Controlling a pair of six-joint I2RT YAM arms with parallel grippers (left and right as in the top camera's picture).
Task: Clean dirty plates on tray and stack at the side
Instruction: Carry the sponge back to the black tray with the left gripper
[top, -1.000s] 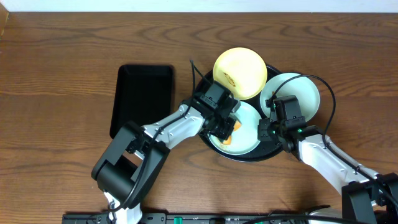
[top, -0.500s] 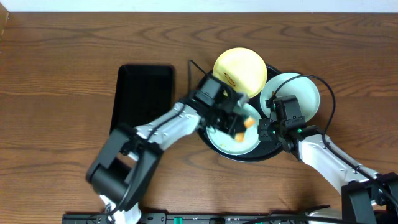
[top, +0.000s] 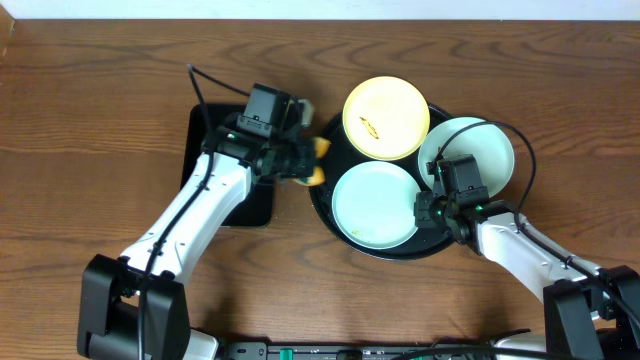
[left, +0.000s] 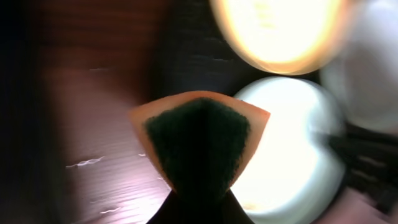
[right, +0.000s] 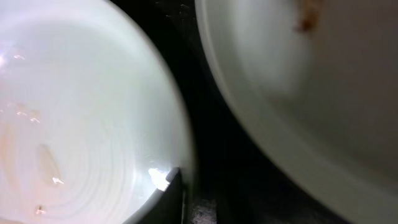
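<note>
Three plates sit in the round tray (top: 325, 212): yellow plate (top: 386, 118) at the back, near mint plate (top: 372, 205) front-centre, right mint plate (top: 488, 150) at the right, partly under the right arm. The near mint plate still has a few small yellowish crumbs near its front rim. The yellow one shows a small brown smear, and the right wrist view shows a brown spot on the right mint plate too.

Sponge side: left pincer (top: 303, 158) is clenched on the sponge (top: 314, 162), over the gap between the rectangular tray (top: 192, 150) and the round tray, just left of the near mint plate.

Plate side: right pincer (top: 428, 208) is at that plate's right rim. One fingertip shows against the rim in the wrist view; can't tell if it's clamped.

My read: the next move is setting the sponge down on the rectangular tray. The right arm is nearer the near mint plate, which lies to its left. It's round, so there's no long axis to line up (any rim point works).

Watch the tray's raised rim and both other plates, which sit just beside it. Open tabletop (top: 100, 80) lies toward the robot and far left; the right side is crowded by the arm.
</note>
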